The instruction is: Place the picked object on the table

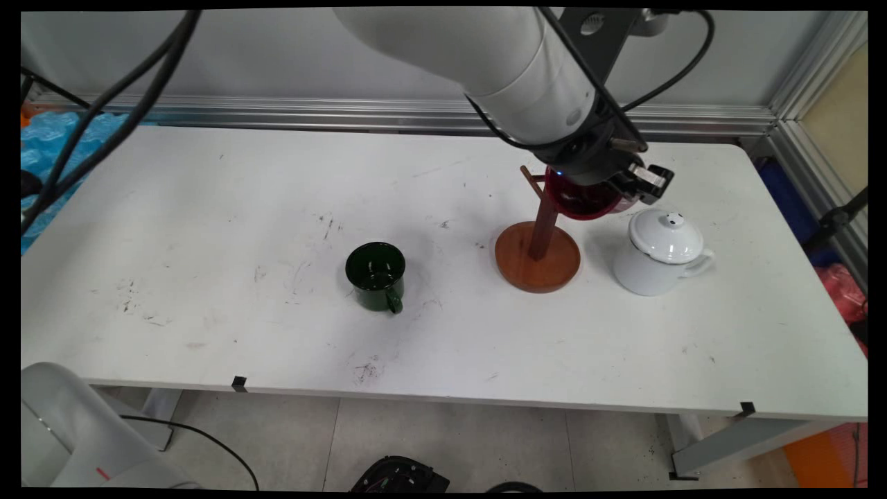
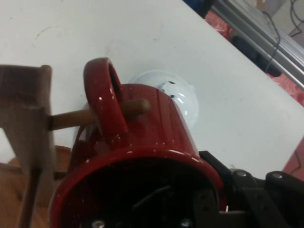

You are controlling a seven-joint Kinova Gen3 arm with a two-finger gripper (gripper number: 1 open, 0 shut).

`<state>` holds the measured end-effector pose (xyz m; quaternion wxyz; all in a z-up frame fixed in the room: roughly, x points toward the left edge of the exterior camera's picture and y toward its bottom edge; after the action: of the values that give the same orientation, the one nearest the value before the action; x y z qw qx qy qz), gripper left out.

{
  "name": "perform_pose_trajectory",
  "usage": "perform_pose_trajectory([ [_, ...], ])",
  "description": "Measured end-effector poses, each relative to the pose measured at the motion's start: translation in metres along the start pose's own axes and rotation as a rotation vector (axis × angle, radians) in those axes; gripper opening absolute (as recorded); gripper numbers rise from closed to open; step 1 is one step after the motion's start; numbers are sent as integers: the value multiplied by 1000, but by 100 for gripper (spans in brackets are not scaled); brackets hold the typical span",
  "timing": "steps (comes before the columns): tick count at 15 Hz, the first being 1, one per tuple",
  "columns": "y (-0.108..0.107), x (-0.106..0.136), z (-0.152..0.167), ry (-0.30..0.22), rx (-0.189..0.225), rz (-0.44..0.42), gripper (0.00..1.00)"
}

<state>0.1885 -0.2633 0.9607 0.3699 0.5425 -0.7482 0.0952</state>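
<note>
My gripper (image 1: 619, 186) is shut on a red enamel mug (image 1: 581, 201), which it holds tipped on its side by the rim. In the hand view the red mug (image 2: 156, 126) opens toward the camera. One finger is inside it and the other finger (image 2: 211, 190) is outside the rim at lower right. The mug's handle (image 2: 105, 97) is threaded over a wooden peg (image 2: 71, 118) of the mug tree (image 1: 538, 263), whose post (image 2: 23, 118) rises at left. A white lidded pot (image 1: 658, 253) stands just right of the tree, and shows behind the mug as a white pot (image 2: 185, 97).
A dark green mug (image 1: 376, 275) stands upright near the table's middle, handle toward the near edge. The white table (image 1: 208, 242) ends at an aluminium rail along the wall. Black cables hang at upper left.
</note>
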Motion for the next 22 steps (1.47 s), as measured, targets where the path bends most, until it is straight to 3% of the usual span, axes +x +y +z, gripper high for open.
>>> perform_pose_trajectory([
  [13,21,-3,-31,-6,-102,48,0],
  [17,9,-9,-48,-53,-117,95,0],
  [22,-29,-11,-84,-122,-129,195,0],
])
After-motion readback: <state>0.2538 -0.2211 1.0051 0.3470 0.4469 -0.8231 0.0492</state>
